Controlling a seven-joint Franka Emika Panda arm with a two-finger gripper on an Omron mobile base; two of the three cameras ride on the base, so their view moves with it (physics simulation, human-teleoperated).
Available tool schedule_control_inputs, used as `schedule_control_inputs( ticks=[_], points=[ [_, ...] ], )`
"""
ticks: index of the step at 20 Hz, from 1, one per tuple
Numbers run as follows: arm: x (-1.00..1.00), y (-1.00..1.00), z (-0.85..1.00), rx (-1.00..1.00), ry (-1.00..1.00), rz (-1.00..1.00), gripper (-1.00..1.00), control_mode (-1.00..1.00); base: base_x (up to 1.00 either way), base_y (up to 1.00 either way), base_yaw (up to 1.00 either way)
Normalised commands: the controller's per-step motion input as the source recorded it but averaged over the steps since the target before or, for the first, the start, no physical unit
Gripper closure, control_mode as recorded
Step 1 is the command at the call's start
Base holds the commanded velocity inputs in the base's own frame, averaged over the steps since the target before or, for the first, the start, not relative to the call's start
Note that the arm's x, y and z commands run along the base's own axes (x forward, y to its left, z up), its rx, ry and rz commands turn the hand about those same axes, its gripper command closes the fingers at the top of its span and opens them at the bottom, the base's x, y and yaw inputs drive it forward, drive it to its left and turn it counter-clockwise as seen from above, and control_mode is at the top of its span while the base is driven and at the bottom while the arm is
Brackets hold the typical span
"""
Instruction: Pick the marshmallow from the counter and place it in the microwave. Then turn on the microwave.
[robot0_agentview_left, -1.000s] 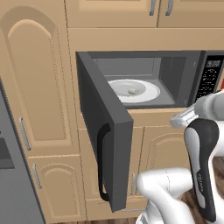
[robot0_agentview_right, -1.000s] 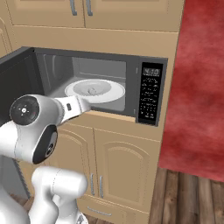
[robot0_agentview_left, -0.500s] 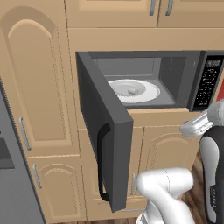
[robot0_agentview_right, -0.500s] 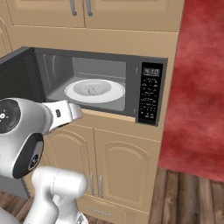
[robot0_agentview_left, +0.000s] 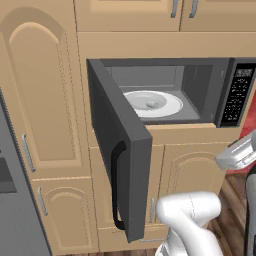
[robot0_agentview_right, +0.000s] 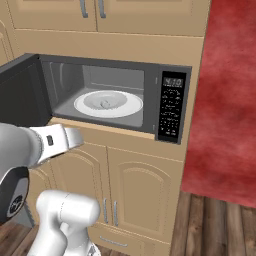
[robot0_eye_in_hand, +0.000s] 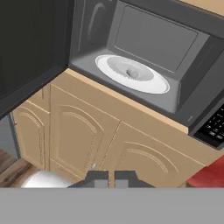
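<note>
Marshmallow (robot0_eye_in_hand: 132, 73): small off-white lump at the centre of the white round plate (robot0_eye_in_hand: 155, 85), inside the microwave (robot0_agentview_right: 150, 80) cavity; upper middle of the hand view.
Fingers (robot0_eye_in_hand: 111, 178): nearly closed, nothing between them; bottom centre of the hand view, in front of the tan cabinet doors (robot0_eye_in_hand: 83, 131) below the cavity, well apart from the plate.
Microwave door (robot0_agentview_left: 117, 150): swung wide open to the left, black vertical handle (robot0_agentview_left: 116, 187) facing out.
Button panel (robot0_agentview_right: 171, 109): right of the cavity; lower right edge of the hand view.
Key relation: door lies up and left of the fingers, panel up and right.
Judgement: placing looks done; door must be shut before the panel is any use.
</note>
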Motion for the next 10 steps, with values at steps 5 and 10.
schedule_control_inputs(
  ticks=[5, 10],
  points=[
    [-0.57, 0.07, -0.01, 0.00, -0.11, -0.02, 1.00, -1.00, 0.00, 0.00, 0.00],
    [-0.52, 0.13, 0.00, 0.00, -0.06, -0.03, 1.00, -1.00, 0.00, 0.00, 0.00]
  ],
)
